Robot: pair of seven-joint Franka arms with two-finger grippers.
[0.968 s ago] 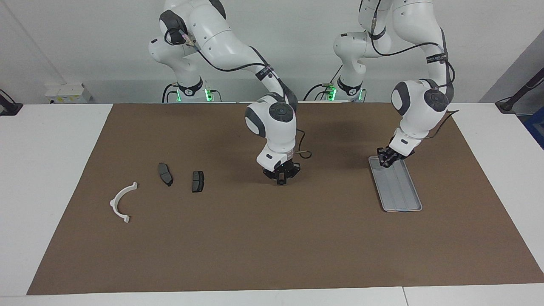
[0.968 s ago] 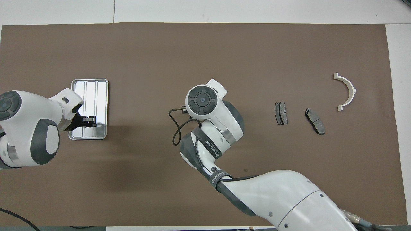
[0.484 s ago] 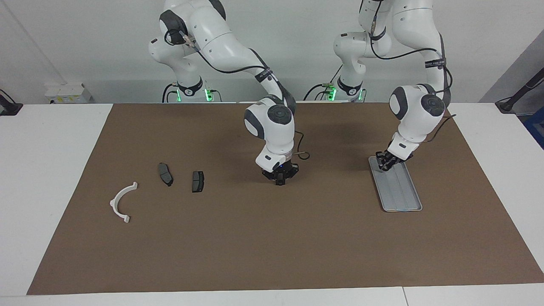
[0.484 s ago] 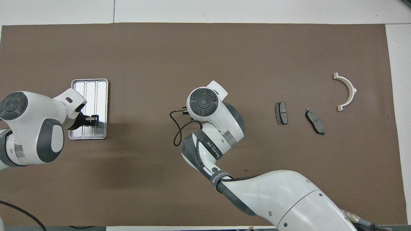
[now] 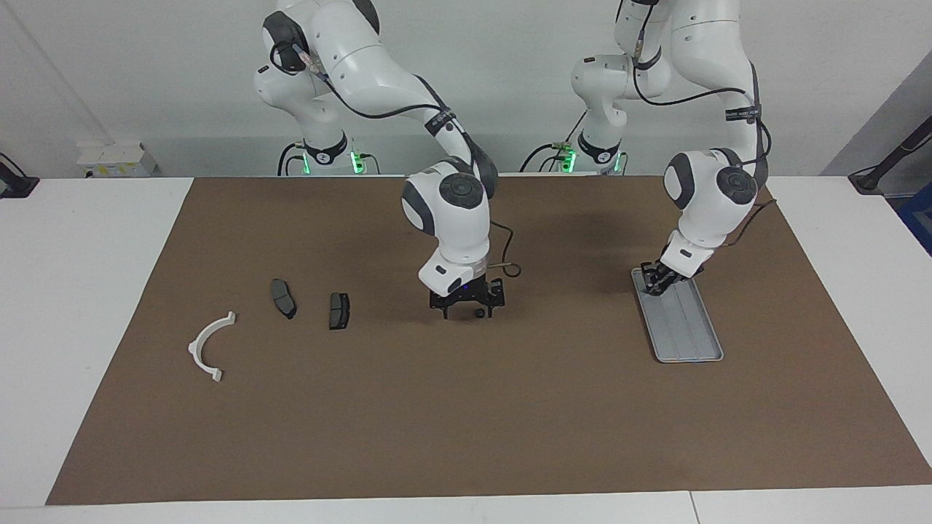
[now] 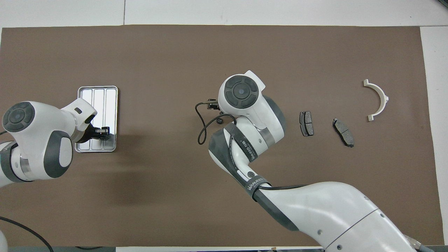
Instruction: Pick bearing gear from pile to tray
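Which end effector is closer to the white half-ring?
The right end effector, over mid-mat beside the brake pads. The left end effector is over the tray, far from the half-ring.

White table [image 5: 87,291] w/ brown mat [image 5: 466,422] over most of top. Plain pale wall [image 5: 145,73] at back. Small white box [image 5: 116,159] at wall edge. Even light.

Brown mat [image 5: 466,422] covers white table [image 5: 80,291]; small white box [image 5: 116,159] at table's robot-side edge.
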